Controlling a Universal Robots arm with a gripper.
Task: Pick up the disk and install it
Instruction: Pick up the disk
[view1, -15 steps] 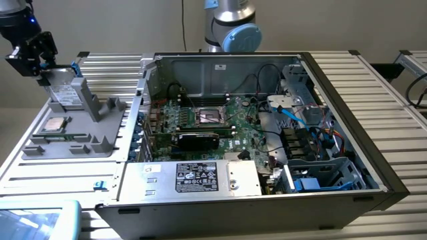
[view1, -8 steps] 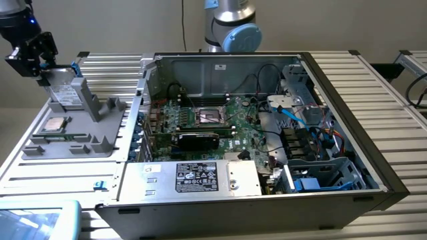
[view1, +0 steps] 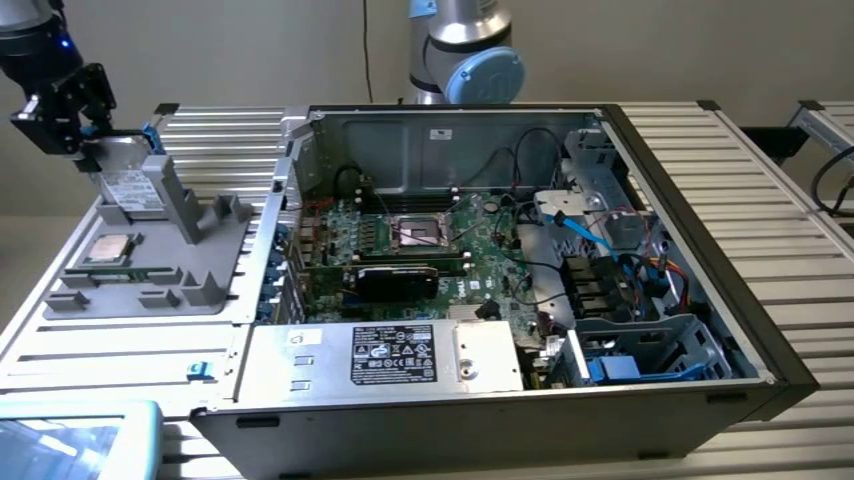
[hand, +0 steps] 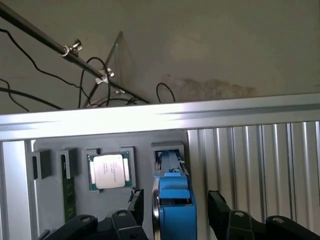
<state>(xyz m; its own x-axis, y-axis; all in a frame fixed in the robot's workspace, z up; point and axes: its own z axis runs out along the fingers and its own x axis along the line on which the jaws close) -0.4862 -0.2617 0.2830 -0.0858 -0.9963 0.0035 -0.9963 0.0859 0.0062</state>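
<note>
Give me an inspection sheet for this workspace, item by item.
Surface: ribbed aluminium table carrying a grey fixture and an open computer case.
Job's things: disk stands on edge in the fixture, not installed.
Clutter: processor chip lying in the fixture.
Grippers: gripper straddles the disk, fingers open with a gap on each side.
Cables: blue cables inside the case; black cables beyond the table edge.
Surroundings: arm base behind the case, plain wall.
</note>
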